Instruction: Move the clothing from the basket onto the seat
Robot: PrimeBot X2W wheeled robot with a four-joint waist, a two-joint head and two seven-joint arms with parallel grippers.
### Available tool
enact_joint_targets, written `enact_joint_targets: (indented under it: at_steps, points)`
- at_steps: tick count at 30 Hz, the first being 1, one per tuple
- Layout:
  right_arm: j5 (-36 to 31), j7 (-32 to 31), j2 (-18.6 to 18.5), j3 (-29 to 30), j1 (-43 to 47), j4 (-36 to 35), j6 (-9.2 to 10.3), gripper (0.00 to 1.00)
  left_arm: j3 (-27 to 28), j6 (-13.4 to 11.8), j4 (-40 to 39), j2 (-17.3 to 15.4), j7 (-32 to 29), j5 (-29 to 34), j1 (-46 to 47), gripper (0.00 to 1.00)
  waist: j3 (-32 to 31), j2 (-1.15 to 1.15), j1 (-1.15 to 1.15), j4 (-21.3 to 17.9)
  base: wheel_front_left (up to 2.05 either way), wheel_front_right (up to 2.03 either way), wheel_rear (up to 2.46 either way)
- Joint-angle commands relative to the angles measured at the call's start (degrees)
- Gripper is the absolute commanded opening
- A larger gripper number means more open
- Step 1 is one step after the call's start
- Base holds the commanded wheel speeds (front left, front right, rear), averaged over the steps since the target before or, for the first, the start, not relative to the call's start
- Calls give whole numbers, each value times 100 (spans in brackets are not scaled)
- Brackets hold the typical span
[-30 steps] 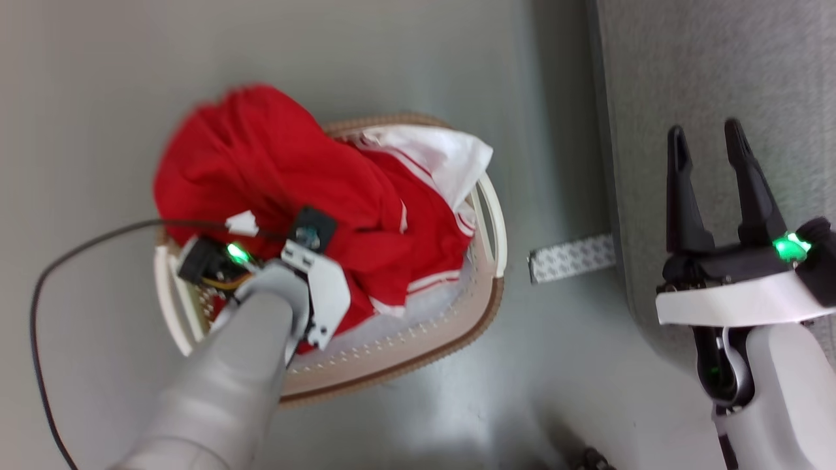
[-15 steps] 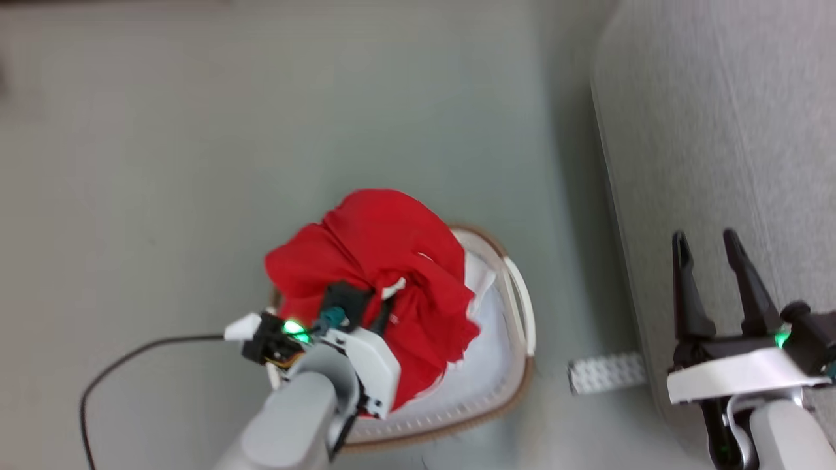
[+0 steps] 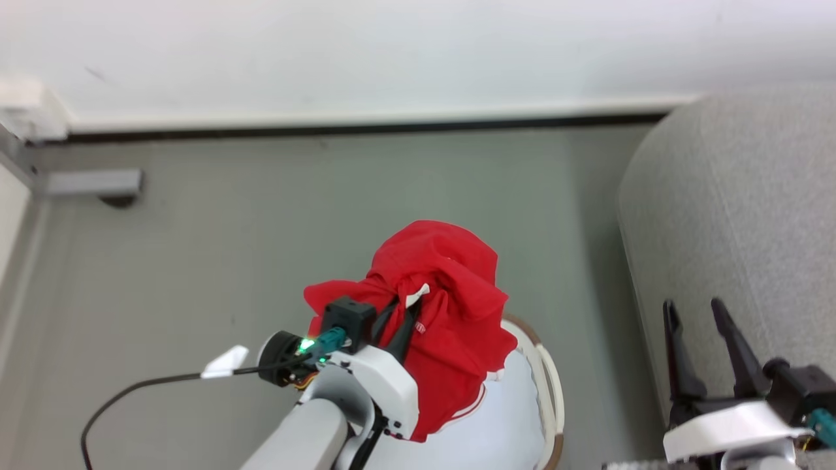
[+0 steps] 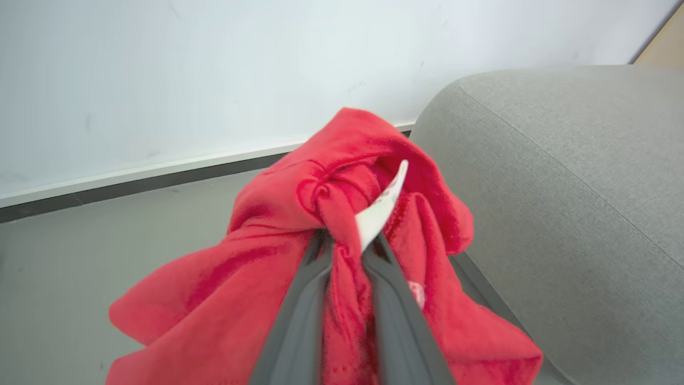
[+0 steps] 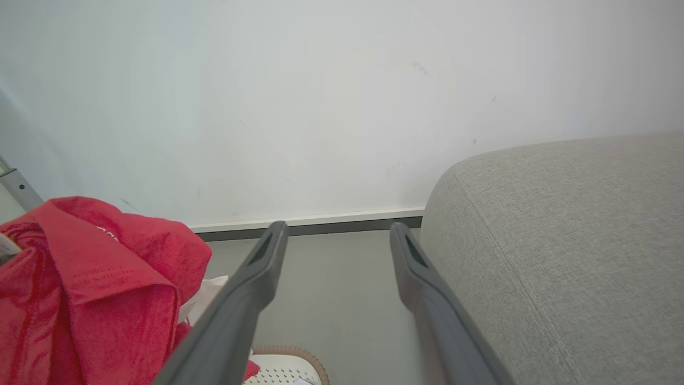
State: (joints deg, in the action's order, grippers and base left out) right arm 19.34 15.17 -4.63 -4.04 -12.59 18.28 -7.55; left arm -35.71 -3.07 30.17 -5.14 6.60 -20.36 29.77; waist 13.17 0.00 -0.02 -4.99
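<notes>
over the basket [image 3: 550,391], the left gripper [image 4: 347,240] pinches the clothing [image 3: 450,294] tight; near the seat [image 3: 731,196], the right gripper [image 3: 692,307] gapes wide, empty.

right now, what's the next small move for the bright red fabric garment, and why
Probably carry it rightward: the left gripper is shut on the red garment, hanging above the cream-white perforated basket, and the large grey woven seat lies to the right.
</notes>
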Motion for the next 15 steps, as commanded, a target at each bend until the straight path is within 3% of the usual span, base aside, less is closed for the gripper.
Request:
enact_joint_targets:
  at_steps: [1,8,15]
  points:
    - [-52,-3,-31,-13,176,44,12,100,56,-46,-345,-138,-99,-91,-144,0,-381,0,2,88,0,0,0]
    - [-108,-3,-14,-93,528,187,12,100,332,-259,-1568,-642,-531,-261,-463,0,-937,0,2,67,0,0,0]
    - [-108,-3,8,-201,794,291,12,100,647,-458,-2235,-1074,-842,-433,-690,0,-1336,0,2,-10,0,0,0]
